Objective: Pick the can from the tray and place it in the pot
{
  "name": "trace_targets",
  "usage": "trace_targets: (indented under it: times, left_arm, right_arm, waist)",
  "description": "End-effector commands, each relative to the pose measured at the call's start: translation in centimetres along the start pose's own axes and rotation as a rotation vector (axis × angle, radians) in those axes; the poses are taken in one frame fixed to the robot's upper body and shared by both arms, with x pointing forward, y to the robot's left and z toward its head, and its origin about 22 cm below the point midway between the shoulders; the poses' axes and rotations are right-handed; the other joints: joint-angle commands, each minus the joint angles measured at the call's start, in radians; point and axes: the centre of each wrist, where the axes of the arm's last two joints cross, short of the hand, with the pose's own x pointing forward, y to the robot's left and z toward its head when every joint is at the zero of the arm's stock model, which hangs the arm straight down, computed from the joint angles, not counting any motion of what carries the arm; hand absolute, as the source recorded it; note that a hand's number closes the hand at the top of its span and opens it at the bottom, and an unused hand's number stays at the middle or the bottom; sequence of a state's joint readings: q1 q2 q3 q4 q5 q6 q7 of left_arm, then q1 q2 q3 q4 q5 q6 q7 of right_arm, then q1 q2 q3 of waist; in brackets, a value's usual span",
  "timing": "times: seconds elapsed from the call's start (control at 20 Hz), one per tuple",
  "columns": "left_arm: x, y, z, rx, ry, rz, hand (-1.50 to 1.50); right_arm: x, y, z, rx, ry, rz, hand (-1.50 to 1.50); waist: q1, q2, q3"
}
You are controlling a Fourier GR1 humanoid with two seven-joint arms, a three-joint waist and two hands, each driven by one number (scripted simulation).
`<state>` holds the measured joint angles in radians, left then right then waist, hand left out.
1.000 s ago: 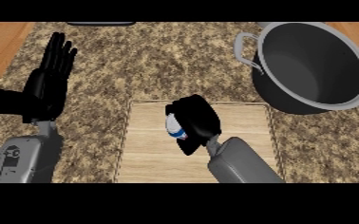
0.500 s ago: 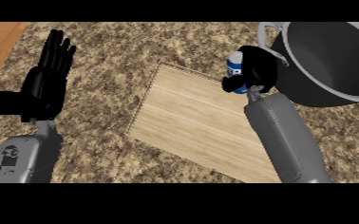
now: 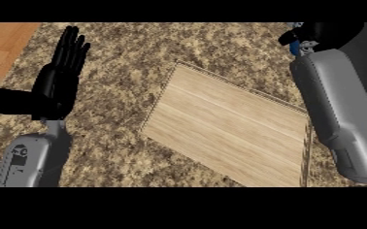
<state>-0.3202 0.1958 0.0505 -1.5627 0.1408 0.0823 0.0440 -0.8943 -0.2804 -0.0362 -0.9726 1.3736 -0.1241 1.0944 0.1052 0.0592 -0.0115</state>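
Observation:
The wooden tray (image 3: 229, 126) lies askew on the speckled counter with nothing on it. At the top right corner my right hand (image 3: 323, 31) is curled round the can (image 3: 294, 47); only a small blue and white part of the can shows below the fingers. The grey right forearm (image 3: 333, 102) runs down the right edge and covers the tray's right corner. Only a dark strip of the pot shows in this view, at the right edge. My left hand (image 3: 58, 77) rests open at the left, fingers up, away from the tray.
Speckled stone counter (image 3: 179, 43) surrounds the tray. A strip of bare brown wood (image 3: 14, 39) shows at the upper left corner, beyond the counter's edge.
My right hand has carried the can up and to the right, off the tray and into the top right corner. The pot has slipped mostly out of view. The left hand has stayed still.

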Motion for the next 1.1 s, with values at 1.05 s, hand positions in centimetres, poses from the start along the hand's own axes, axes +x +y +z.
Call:
trace_targets:
  times: [1.05]
  left_arm:
    - [-1.4,-0.3,-0.1,0.054,0.060,0.007,0.00]
  right_arm:
    - [0.8,-1.0,-2.5,-0.367,0.573,0.167,1.50]
  waist:
    - [-0.068,-0.047,0.011]
